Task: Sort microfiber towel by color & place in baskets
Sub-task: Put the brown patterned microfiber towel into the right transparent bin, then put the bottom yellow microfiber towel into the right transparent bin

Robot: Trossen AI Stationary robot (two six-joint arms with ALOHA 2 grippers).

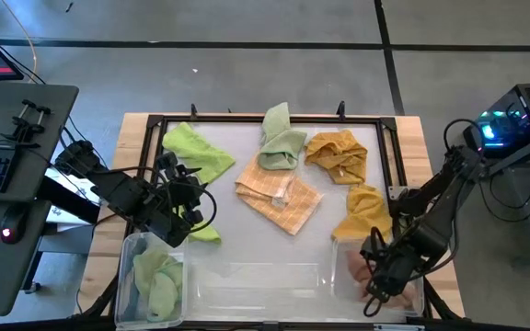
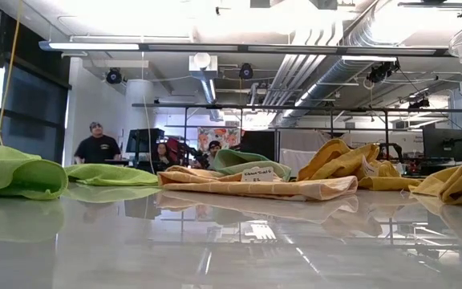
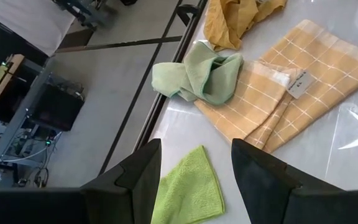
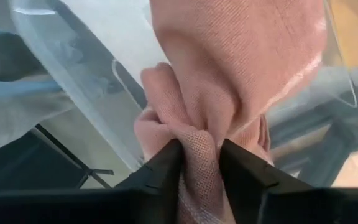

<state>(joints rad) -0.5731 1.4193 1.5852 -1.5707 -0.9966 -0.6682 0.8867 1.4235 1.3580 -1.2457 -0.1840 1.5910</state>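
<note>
On the left of the worktop, the left gripper hangs with its jaws apart and empty over the corner of a lime-green towel. Just beside it, the left basket, a clear rounded plastic tub, already holds a bunched pale green towel. All these cloths look light, limp and fuzzy, so I judge they will sag from any pinch and are best taken at a raised fold or corner instead of a flat patch. A second lime-green piece lies crumpled toward the far edge. In the middle, a sage-green towel rests on a checked orange cloth with a small white tag. Right of these, two mustard-yellow towels sit in loose heaps. At the right, the right gripper is over the right basket, its jaws pinching a fold of a pink towel whose fine looped weave drapes down into the tub; the grip looks narrow and could slip.
</note>
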